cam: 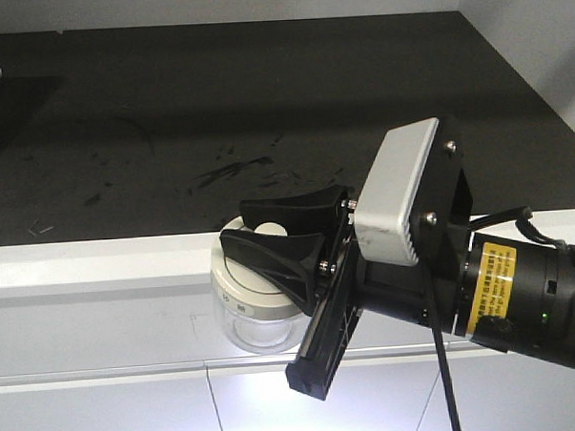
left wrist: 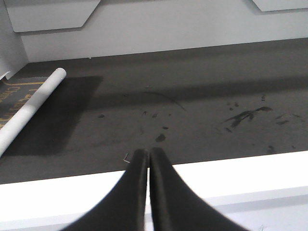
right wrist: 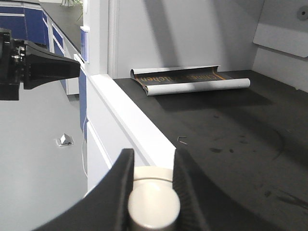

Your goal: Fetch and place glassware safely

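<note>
The glassware (cam: 251, 324) is a squat clear jar with a cream-white lid (cam: 235, 286). It hangs in front of the white front edge of the bench. My right gripper (cam: 274, 237) is shut on the lid's round knob (right wrist: 154, 206). In the right wrist view the black fingers (right wrist: 121, 178) press the knob from both sides, and the glass body is hidden below. My left gripper (left wrist: 147, 154) is shut and empty, its tips over the bench edge. It also shows at the upper left of the right wrist view as a black left gripper (right wrist: 74, 69).
A dark scuffed bench top (cam: 263, 92) lies behind a white front ledge (cam: 79, 255). A rolled white sheet (left wrist: 30, 109) lies at the back left, seen as a rolled sheet (right wrist: 192, 81) from the right wrist. White walls enclose the bench. Blue cabinets (right wrist: 29, 21) stand beyond.
</note>
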You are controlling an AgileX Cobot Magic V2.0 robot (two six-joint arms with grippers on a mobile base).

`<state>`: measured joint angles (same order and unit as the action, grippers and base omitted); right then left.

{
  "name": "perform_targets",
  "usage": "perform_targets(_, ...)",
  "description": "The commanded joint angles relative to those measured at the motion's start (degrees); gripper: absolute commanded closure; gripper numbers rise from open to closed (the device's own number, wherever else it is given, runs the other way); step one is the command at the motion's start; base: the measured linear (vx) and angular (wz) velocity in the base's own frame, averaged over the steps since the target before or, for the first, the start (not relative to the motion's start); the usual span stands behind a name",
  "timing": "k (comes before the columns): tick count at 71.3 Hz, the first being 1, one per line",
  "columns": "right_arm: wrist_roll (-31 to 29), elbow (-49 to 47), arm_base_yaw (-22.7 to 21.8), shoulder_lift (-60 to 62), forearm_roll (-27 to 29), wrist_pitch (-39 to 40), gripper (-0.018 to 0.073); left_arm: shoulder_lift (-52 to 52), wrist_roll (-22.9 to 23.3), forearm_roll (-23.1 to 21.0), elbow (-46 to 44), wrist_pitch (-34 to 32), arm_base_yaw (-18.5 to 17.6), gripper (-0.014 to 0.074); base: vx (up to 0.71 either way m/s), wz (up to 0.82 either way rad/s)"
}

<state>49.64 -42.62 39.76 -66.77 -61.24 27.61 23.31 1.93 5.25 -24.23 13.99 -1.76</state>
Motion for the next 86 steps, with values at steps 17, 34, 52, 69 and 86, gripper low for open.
perform_targets(17, 0.01, -1.87, -0.02, 1.54, 2.27, 2.53, 0.0563, 0.38, 0.62, -0.44, -1.42, -3.89, -0.4, 0.0603, 0.0, 0.0)
perform_targets(34, 0.01, -1.87, -0.02, 1.54, 2.27, 2.53, 0.0563, 0.38, 0.62, -0.44, -1.42, -3.89, -0.4, 0.0603, 0.0, 0.0)
perform_targets(52, 0.01, -1.87, -0.02, 1.54, 2.27, 2.53, 0.0563, 0.38, 0.62, -0.44, -1.42, -3.89, -0.4, 0.0603, 0.0, 0.0)
perform_targets(69, 0.01, -1.87, -0.02, 1.54, 2.27, 2.53, 0.0563, 0.38, 0.62, -0.44, -1.42, -3.89, -0.4, 0.0603, -0.01, 0.03)
perform_targets(86, 0.01, -1.87, -0.02, 1.54, 2.27, 2.53, 0.0563, 0.38, 0.62, -0.44, -1.42, -3.89, -0.4, 0.0603, -0.02, 0.06)
